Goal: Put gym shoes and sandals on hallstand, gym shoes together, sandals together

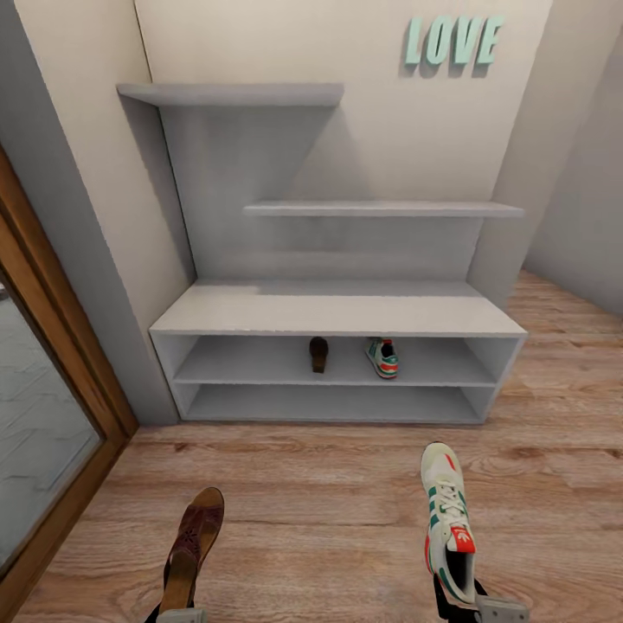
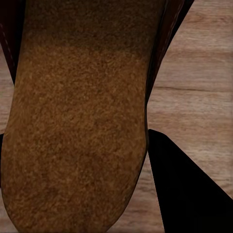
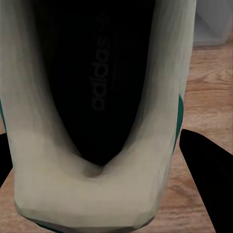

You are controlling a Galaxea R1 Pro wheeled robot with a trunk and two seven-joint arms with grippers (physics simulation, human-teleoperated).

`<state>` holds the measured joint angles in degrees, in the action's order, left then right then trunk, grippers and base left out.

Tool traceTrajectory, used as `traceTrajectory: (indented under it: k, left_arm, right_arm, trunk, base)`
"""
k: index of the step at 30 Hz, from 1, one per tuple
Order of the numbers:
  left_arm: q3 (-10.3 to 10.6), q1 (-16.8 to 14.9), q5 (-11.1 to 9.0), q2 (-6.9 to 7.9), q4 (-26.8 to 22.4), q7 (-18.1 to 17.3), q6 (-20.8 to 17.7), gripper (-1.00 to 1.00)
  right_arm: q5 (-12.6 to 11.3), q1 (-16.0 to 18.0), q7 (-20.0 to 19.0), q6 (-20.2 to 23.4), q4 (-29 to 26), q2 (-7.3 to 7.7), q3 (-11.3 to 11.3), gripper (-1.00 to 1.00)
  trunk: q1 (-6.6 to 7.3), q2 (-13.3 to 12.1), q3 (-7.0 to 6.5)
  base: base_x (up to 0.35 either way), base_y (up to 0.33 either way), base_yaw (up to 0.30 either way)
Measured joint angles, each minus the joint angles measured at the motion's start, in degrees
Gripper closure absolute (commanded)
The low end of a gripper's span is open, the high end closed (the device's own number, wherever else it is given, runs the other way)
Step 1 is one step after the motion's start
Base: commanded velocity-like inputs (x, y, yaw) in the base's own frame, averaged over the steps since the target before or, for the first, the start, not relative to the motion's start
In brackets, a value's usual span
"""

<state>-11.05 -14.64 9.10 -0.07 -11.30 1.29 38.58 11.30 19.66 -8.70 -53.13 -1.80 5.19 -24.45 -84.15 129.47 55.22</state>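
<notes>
and here's the hallstand (image 1: 337,311) dead ahead, pale grey and wide, set against the cream wall under two stepped wall shelves (image 1: 381,208), with teal love letters (image 1: 452,41) up high to the right. in front of it runs the corridor floor (image 1: 329,493), light wood planks all the way to the bottom of the head view, and a wood-framed glass door (image 1: 43,415) edges in at the left.

on the rack's upper open shelf, one sandal (image 1: 318,353) stands near the middle, and one gym shoe (image 1: 382,357) sits a little way to its right, apart from it, heel facing us.

now the held pair. on the right, the second gym shoe (image 1: 448,519) points toward the rack, white with green stripes and a red tongue patch, gripped at the heel by the right gripper (image 1: 472,606); the right wrist view looks straight into its dark insole (image 3: 97,87), with dark fingers (image 3: 208,179) hugging the heel on either side.

on the left, the second sandal (image 1: 195,545), brown, toe forward, is clamped at its heel end by the left gripper (image 1: 177,613); the left wrist view shows its suede footbed (image 2: 77,126) up close, one black finger (image 2: 189,194) pressed beside it over the planks.
</notes>
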Motion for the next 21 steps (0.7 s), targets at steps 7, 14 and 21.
traceTrajectory:
  k: [7,14,21]
  left_arm:
    - [-0.01,0.0,0.0,0.0,0.0,0.01,0.0,1.0]
    - [0.39,-0.07,0.14,0.0,-0.11,-0.47,-0.24,1.0]
    - [0.36,-1.02,0.01,-0.01,-0.79,-0.21,-1.23,1.0]
  right_arm:
    - [0.01,0.0,0.02,0.01,-0.08,-0.12,-0.05,1.0]
    - [-0.07,0.0,0.1,-0.04,-0.07,0.25,-0.19,1.0]
    - [-0.34,0.0,0.31,0.25,-0.02,2.46,-0.38,1.0]
  trunk:
    - [0.0,0.0,0.0]
    - [0.0,0.0,0.0]
    - [0.0,0.0,0.0]
  base:
    - [0.0,0.0,-0.02]
    - [0.0,0.0,-0.008]
    - [0.0,0.0,0.0]
